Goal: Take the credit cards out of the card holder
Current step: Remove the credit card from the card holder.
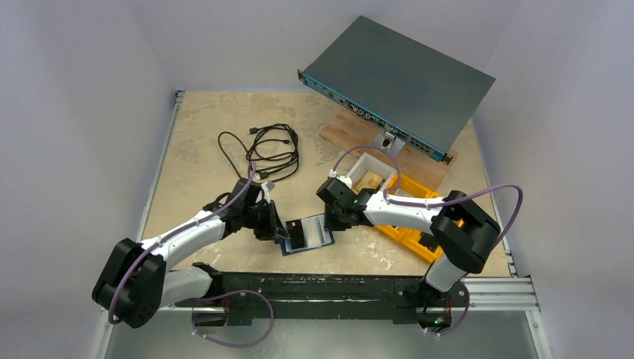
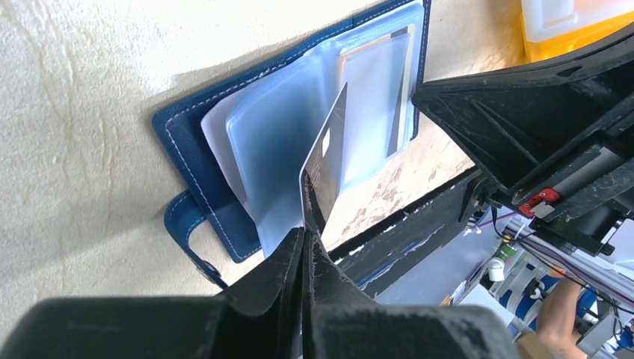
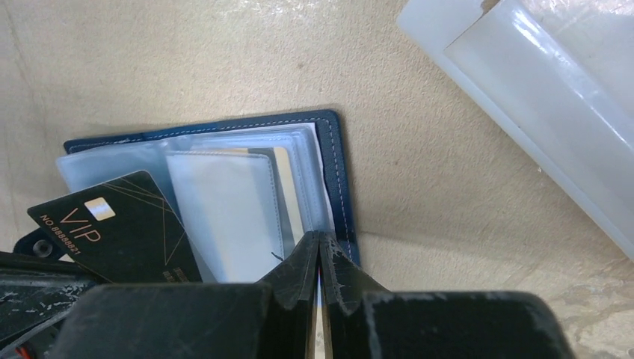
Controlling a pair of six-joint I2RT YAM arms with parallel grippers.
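Jaws on your left gripper [image 2: 306, 233] are clamped on a corner of the black VIP card [image 3: 119, 224], which is tilted up off the open card holder [image 1: 306, 233]. The holder lies flat on the table [image 1: 202, 134] between both arms. Your right gripper [image 3: 320, 241] has its jaws pressed together on the holder's sleeve edge. The black cable [image 1: 269, 149], white bin [image 1: 366, 159] and yellow bins [image 1: 404, 233] sit beyond, none touching the holder. Your right arm covers part of the yellow bins. Cards behind the cloudy sleeves are unreadable.
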